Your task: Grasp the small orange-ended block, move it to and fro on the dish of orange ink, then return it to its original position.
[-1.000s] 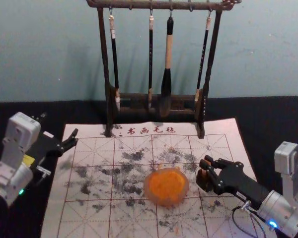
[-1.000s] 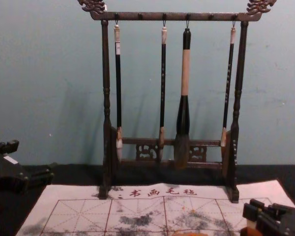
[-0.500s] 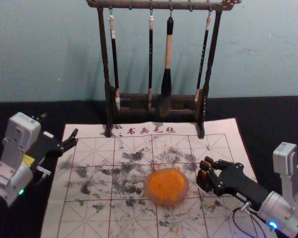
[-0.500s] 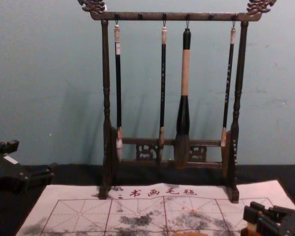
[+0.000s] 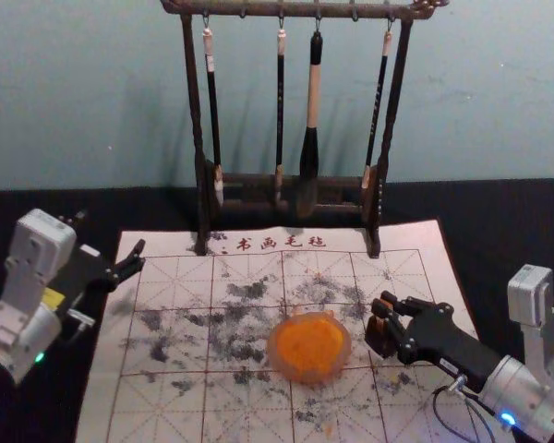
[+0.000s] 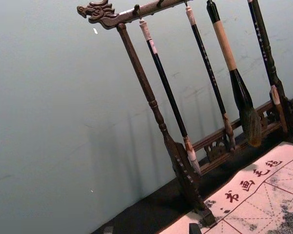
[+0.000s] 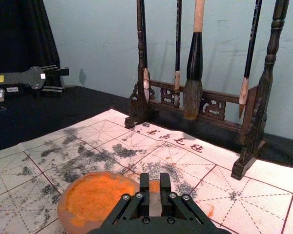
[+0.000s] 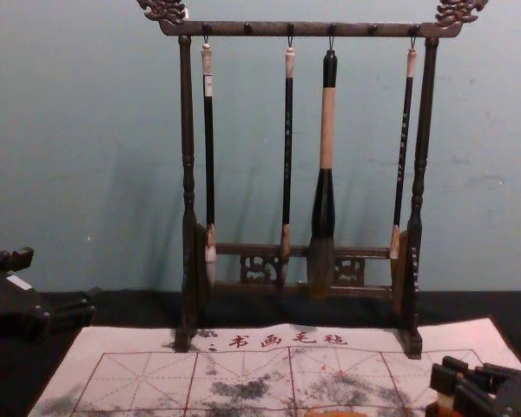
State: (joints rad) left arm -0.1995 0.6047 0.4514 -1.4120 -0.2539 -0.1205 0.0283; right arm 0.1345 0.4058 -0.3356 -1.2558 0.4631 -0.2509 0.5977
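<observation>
Just right of the ink dish (image 5: 305,377), the right gripper (image 5: 383,321) has its fingers pinching the block (image 7: 155,204)! Well left of that dish, the left gripper (image 5: 109,236) hangs spread.

Carved wooden rack (image 8: 269,29), matt black cloth (image 5: 485,217), rough-looking orange ink (image 5: 310,346)

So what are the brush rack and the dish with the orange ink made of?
The rack looks like dark wood with a soft sheen: turned posts, carved openwork panels and scrolled ends suggest it. The dish has a smooth, pale rim under the ink, perhaps plastic or glazed ceramic; its look doesn't settle which.
</observation>
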